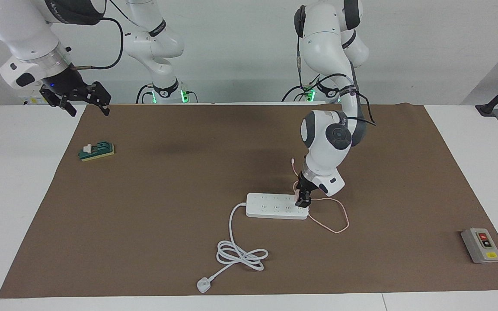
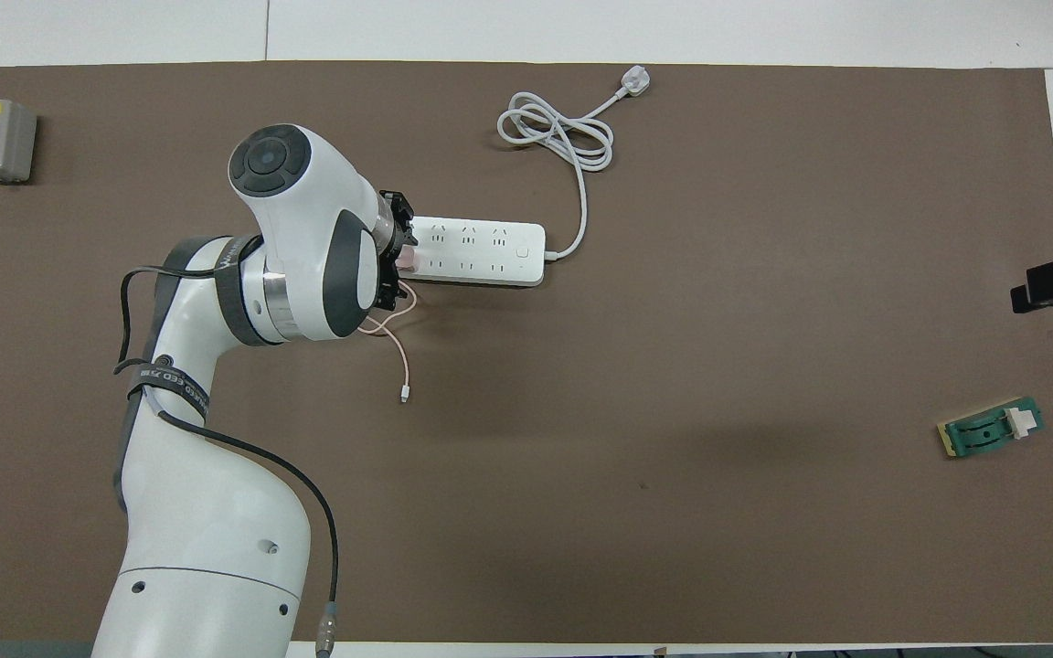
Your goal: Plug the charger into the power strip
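The left gripper (image 1: 303, 199) points straight down over the power strip's (image 1: 275, 205) end toward the left arm's side, its fingers around the charger (image 2: 407, 261); whether they grip it or have let go cannot be told. The right gripper (image 1: 85, 103) waits raised on the green block's side of the mat, jaws open. The strip lies mid-mat, its thick white cord (image 1: 238, 252) coiling away from the robots to a white plug (image 1: 204, 285). The charger sits at that strip end, its pink cable (image 1: 333, 218) looping beside it. A grey switch box (image 1: 481, 245) and a green block (image 1: 97, 151) lie well apart.
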